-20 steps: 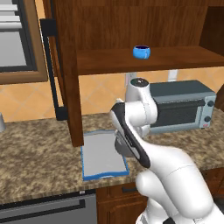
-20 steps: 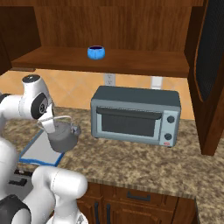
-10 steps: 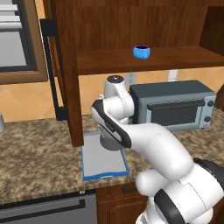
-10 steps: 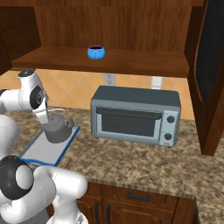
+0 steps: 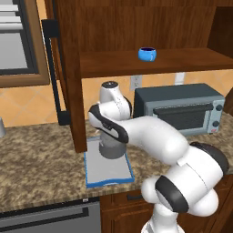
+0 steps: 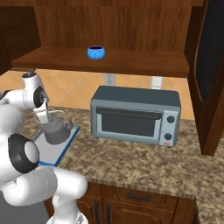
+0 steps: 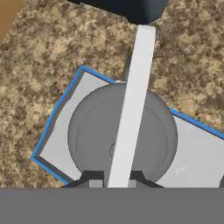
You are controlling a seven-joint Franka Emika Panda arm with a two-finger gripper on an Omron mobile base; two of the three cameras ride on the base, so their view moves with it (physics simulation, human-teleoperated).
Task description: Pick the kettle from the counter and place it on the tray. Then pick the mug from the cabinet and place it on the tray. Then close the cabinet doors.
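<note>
A matt dark grey metal finish is shown on the kettle [image 7: 122, 135]. The table [image 5: 36, 159] is rendered as speckled granite-like stone, the cabinet [image 6: 131, 61] as reddish-brown wood, the tray [image 5: 107, 170] as smooth light grey with a blue rim.

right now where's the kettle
The kettle is over the far end of the tray, left of the toaster oven, with the claw at its handle.

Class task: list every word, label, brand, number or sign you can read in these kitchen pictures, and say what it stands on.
None can be read.
The toaster oven has round knobs and a small red spot at its lower corner, too small to tell.
The kettle, tray and mug are plain.
</note>
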